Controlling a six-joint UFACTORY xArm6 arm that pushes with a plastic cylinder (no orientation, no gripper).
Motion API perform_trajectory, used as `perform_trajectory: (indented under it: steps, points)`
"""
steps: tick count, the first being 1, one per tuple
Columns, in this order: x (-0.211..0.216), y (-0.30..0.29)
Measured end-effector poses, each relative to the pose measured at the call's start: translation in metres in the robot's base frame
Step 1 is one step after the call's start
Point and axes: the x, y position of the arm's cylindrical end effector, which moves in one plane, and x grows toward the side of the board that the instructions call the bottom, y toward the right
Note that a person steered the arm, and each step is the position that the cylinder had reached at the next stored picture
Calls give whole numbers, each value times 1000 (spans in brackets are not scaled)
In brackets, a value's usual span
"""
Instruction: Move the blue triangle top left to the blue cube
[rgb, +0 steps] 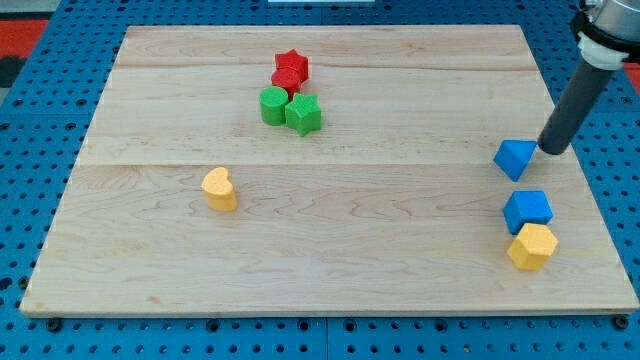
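Note:
The blue triangle (515, 158) lies near the board's right edge. The blue cube (527, 210) sits just below it, a short gap apart. My tip (551, 151) is at the end of the dark rod, just right of the blue triangle and close to it or touching its upper right side. The rod slants up to the view's top right corner.
A yellow hexagon block (532, 246) touches the blue cube's lower side. A red star (292, 65), a red block (288, 82), a green cylinder (273, 105) and a green star (303, 114) cluster at top centre. A yellow heart block (219, 188) lies left of centre. The wooden board (330, 270) sits on a blue pegboard.

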Motion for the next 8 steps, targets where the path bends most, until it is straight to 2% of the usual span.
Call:
perform_trajectory:
  steps: [3,4,5,8]
  points:
    - [14,-16]
    - [-29,-3]
    - [-43,-39]
    - [0,-21]
